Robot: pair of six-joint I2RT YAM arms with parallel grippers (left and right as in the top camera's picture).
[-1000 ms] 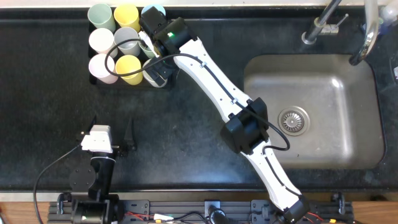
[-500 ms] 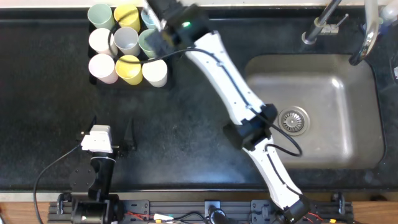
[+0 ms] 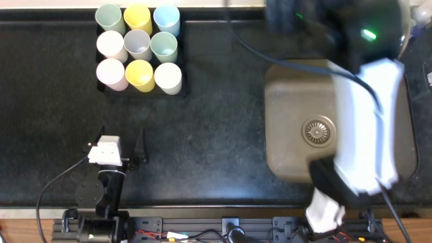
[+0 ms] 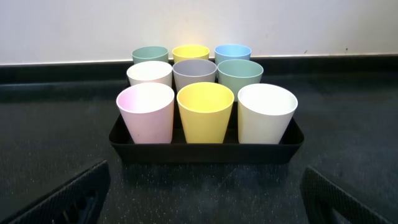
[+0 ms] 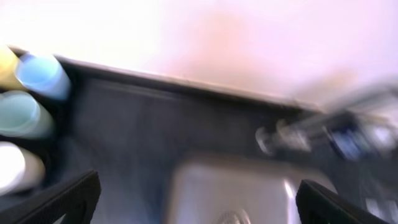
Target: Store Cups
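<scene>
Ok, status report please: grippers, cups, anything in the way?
Left gripper open, empty, facing the tray. Right gripper open, empty, near the sink. Nine cups upright in tray, three by three. No obstacle seen.

Lighting is bright and even. Right arm (image 3: 368, 121) and the right wrist view, except the gripper fingers, are blurred; cups (image 4: 194, 74) are in focus.

matt plastic-looking cups (image 4: 206, 112), speckled black worktop (image 3: 202, 135), brushed-metal sink (image 3: 297, 81)
</scene>
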